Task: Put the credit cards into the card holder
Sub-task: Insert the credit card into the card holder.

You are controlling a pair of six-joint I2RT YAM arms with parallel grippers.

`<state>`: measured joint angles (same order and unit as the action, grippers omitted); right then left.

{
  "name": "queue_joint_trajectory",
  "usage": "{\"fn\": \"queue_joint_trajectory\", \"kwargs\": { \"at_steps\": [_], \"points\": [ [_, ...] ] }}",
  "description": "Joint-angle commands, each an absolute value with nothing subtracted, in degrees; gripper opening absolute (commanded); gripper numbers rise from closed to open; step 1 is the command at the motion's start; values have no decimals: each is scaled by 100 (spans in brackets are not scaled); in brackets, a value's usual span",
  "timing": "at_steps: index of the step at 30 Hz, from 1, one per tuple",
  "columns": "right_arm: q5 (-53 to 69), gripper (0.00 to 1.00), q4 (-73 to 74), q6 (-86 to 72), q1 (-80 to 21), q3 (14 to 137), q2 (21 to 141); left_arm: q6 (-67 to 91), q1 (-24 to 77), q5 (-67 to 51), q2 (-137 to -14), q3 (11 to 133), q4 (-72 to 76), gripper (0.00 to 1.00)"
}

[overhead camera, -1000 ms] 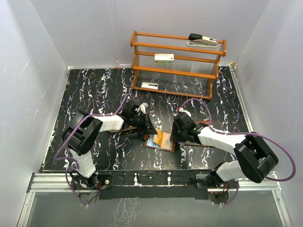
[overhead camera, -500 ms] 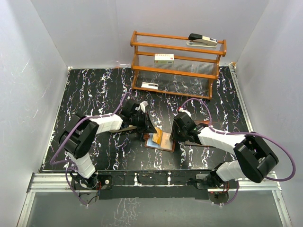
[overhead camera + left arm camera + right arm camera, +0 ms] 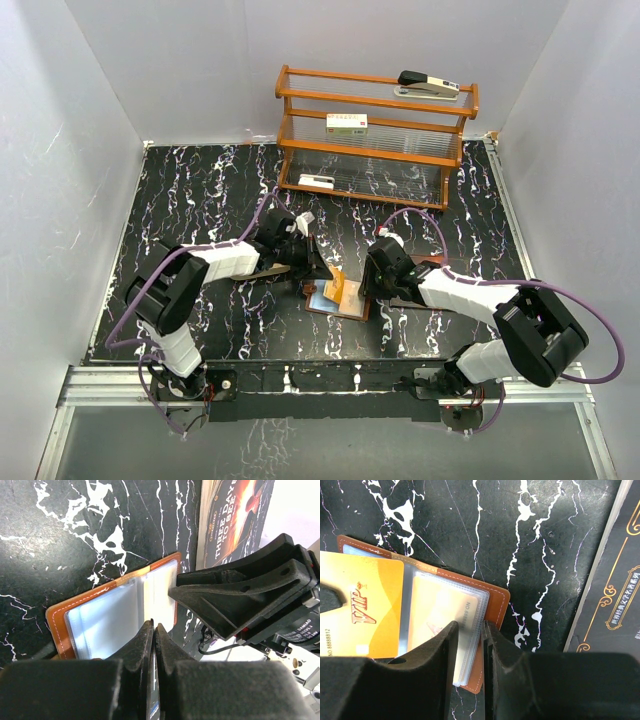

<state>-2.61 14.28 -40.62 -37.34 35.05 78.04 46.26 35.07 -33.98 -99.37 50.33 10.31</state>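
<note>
The card holder [image 3: 340, 302], an open brown wallet with clear inner pockets, lies on the black marble table between the arms. My left gripper [image 3: 322, 274] is shut on a gold-orange VIP card [image 3: 360, 610], which it holds tilted over the wallet's left half. In the left wrist view the card shows edge-on between the fingers [image 3: 153, 680], above the open pockets [image 3: 110, 617]. My right gripper [image 3: 470, 625] is shut on the wallet's right flap and its clear sleeves [image 3: 492, 605]. One sleeve holds another gold card [image 3: 442, 615].
A dark booklet with pale lettering [image 3: 232, 515] lies right of the wallet under my right arm, and also shows in the right wrist view [image 3: 615, 590]. A wooden rack [image 3: 375, 135] stands at the back with a stapler [image 3: 428, 85] and a white labelled box [image 3: 347, 123].
My left gripper has stayed almost in place over the wallet with the gold card. My right gripper has stayed on the wallet's flap.
</note>
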Motion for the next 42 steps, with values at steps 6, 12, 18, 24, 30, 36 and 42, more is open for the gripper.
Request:
{"fn": "queue_joint_trajectory", "kwargs": {
  "at_steps": [6, 12, 18, 24, 30, 36, 42],
  "points": [
    [-328, 23, 1362, -4054, -3713, 3375, 7831, 4474, 3551, -3652, -10242, 5106, 1027, 0],
    [-316, 23, 1328, -4062, -3705, 3356, 7881, 4456, 3566, -3726, -10326, 5034, 1069, 0],
    [-328, 23, 1314, -4056, -3695, 3356, 7917, 4452, 3568, -3720, -10290, 4977, 989, 0],
    [-326, 23, 1318, -4057, -3700, 3363, 7911, 4478, 3577, -3686, -10235, 4926, 853, 0],
    [-343, 23, 1336, -4056, -3695, 3375, 7901, 4526, 3582, -3442, -10335, 5002, 565, 0],
    [-305, 23, 1312, -4084, -3697, 3366, 7901, 4653, 3582, -3217, -10454, 5137, 544, 0],
    [-256, 24, 1257, -4102, -3699, 3334, 7890, 4588, 3620, -3154, -10586, 5317, 470, 0]
  ]
}}
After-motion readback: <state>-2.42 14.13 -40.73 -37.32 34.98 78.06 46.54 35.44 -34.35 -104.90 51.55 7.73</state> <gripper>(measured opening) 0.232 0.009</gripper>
